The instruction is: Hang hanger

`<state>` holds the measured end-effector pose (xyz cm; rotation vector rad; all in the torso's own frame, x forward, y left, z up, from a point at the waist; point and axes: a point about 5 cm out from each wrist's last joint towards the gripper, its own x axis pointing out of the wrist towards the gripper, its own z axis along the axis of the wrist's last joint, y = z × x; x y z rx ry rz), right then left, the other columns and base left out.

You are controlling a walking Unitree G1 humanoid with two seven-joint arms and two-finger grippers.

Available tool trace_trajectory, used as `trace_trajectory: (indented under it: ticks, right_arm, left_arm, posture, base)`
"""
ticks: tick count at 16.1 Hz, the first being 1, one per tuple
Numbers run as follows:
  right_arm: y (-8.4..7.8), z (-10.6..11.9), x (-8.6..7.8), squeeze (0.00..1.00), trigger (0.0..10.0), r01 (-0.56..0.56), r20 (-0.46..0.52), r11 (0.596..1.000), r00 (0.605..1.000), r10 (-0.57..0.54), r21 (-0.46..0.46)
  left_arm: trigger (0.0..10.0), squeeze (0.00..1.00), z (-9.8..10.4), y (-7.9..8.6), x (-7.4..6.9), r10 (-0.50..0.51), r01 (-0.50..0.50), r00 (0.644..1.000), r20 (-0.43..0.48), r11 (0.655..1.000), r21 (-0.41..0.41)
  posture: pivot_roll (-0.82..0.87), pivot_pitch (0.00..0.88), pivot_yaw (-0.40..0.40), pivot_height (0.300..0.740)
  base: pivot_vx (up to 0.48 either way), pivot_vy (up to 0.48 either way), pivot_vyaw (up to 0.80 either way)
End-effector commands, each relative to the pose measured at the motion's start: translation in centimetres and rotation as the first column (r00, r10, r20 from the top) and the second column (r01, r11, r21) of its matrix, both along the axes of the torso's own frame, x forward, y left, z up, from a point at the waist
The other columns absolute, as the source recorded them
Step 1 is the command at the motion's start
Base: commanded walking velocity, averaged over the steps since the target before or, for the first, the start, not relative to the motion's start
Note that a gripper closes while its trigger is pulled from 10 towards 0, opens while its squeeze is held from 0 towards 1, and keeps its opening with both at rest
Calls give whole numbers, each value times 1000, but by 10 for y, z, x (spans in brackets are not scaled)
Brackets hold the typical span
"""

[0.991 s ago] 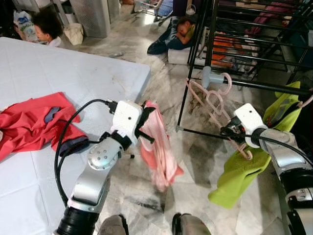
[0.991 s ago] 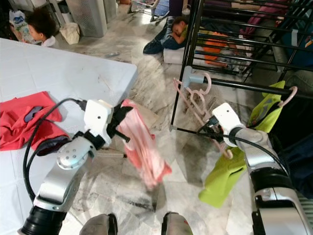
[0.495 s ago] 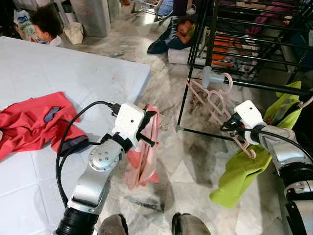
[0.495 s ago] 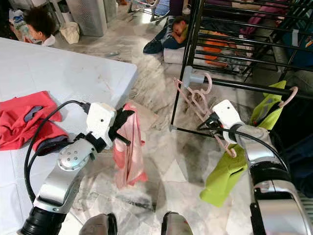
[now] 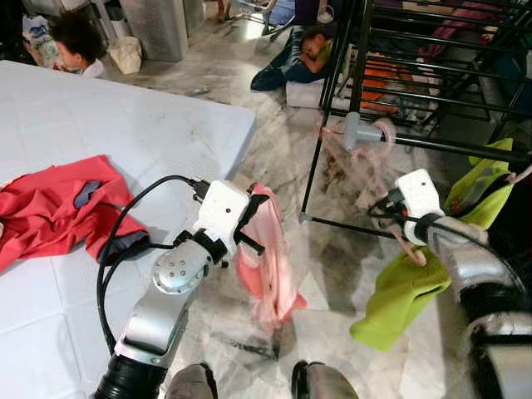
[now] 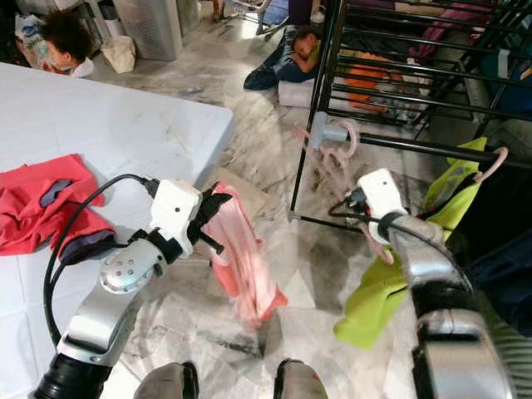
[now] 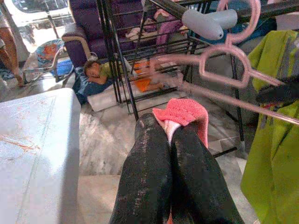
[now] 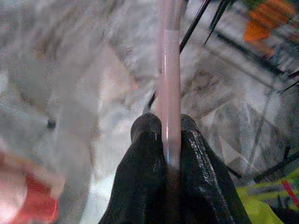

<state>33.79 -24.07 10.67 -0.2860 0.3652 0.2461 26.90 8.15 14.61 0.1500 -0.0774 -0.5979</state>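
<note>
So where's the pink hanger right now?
On the robot's right: the pink hanger is clamped in the right pincer, its hook over the grey-capped end of the black drying rack, beside the lime-green garment.

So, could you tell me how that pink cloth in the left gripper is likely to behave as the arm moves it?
Probably floppy: the pink cloth hangs in loose folds below the left gripper, which pinches its top edge. It looks thin, so likely light. Its lower end is blurred, so it may swing and catch on the pink hanger nearby.
</note>
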Motion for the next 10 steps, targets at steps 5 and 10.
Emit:
trace_trajectory:
  ticks: [5,10]
  right_arm:
    - [36,-4,-46,0,0,292,246,934,908,-338,207]
    - [35,-58,-87,0,10000,588,-170,787,809,-563,186]
  left_arm:
    - [10000,0,-5,-2,-5,18,-18,1000,-14,1000,17]
    - [10000,0,-7,-4,-7,3,-3,1000,-7,999,43]
  posture:
    - [-11,117,-5,740]
    - [-12,118,7,740]
  base:
    - [0,0,0]
    - [0,0,0]
